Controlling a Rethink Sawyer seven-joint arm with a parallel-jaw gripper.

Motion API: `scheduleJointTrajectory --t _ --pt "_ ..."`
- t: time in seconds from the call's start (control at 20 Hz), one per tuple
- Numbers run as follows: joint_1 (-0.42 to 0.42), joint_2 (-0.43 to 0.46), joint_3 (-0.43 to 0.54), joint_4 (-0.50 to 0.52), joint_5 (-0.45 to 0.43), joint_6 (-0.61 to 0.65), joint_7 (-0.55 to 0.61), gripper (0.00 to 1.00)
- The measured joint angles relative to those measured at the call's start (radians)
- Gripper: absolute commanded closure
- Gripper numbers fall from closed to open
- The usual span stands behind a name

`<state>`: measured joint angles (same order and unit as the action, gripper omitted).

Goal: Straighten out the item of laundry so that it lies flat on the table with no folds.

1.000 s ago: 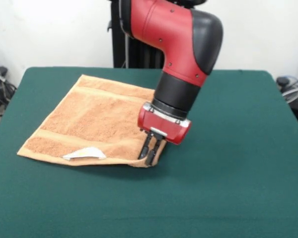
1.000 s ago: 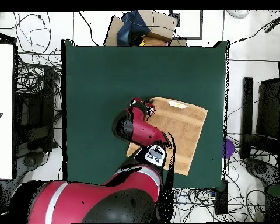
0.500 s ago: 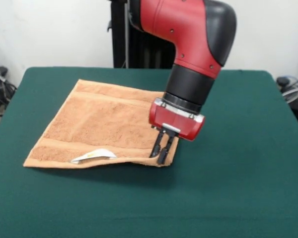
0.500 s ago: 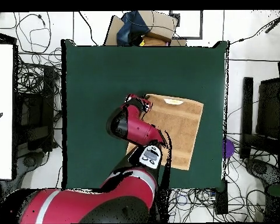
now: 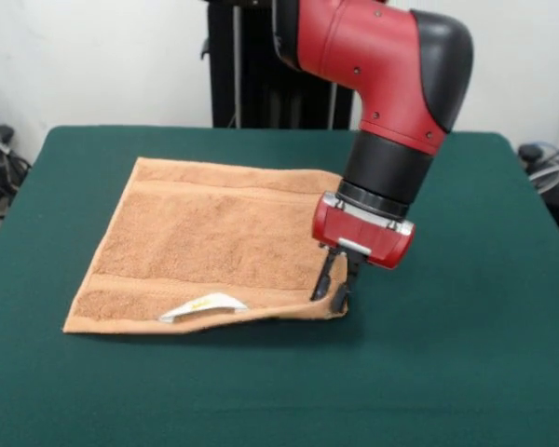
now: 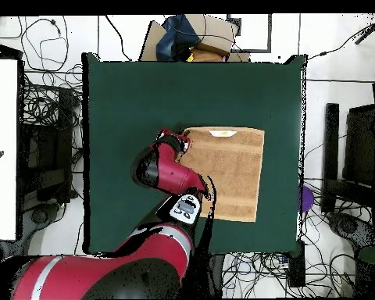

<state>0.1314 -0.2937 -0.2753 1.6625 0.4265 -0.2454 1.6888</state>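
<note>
Dragged rightward since earlier: tan terry towel, corner pinched in claw, spread on green felt table.

Front view: set low across the worktop, aimed at the arm, close enough that the green surface fills the lower frame, its near corners cropped. Overhead view: mounted high, aimed straight down, far enough back to take in the whole worktop plus surrounding floor cables; arm entering from 6 o'clock. Shared by both: worktop, towel, and arm. Views turned half round against each other.
</note>
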Motion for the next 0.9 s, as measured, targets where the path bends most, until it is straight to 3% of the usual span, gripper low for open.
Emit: scheduleJointTrajectory --t 0.9 --pt "0.018 0.005 -0.025 -0.008 0.007 0.025 0.000 0.00"
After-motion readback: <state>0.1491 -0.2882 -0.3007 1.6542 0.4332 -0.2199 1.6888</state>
